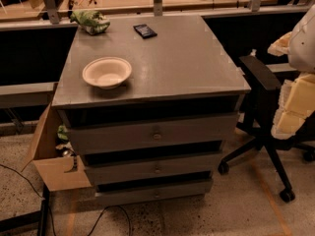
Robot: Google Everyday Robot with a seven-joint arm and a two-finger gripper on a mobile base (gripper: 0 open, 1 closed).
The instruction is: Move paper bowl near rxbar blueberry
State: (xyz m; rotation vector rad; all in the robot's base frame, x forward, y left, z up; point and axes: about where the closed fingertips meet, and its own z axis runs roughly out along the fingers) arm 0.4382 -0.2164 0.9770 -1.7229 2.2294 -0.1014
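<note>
**A:** Starting nearest: where is the round, shallow cream-white paper bowl (107,72)?

**B:** Upright on the grey bench (187,63), close to its front-left edge, above the grey drawers (156,136). Nothing is touching it.

**A:** And the hand?

**B:** In view at the right edge, beside the bench, and it is spread wide open.

**A:** Farther back?

**B:** The small flat dark blue-black wrapped bar (144,31) lies near the bench's far edge, well apart from the paper bowl, with bare bench between them. The crumpled green-and-white snack bag (90,21) sits at the far-left corner.

**A:** So how far along is it?

**B:** By my reckoning, nothing is done yet. The grasp, the carry toward the wrapped bar and the set-down all remain.
</note>
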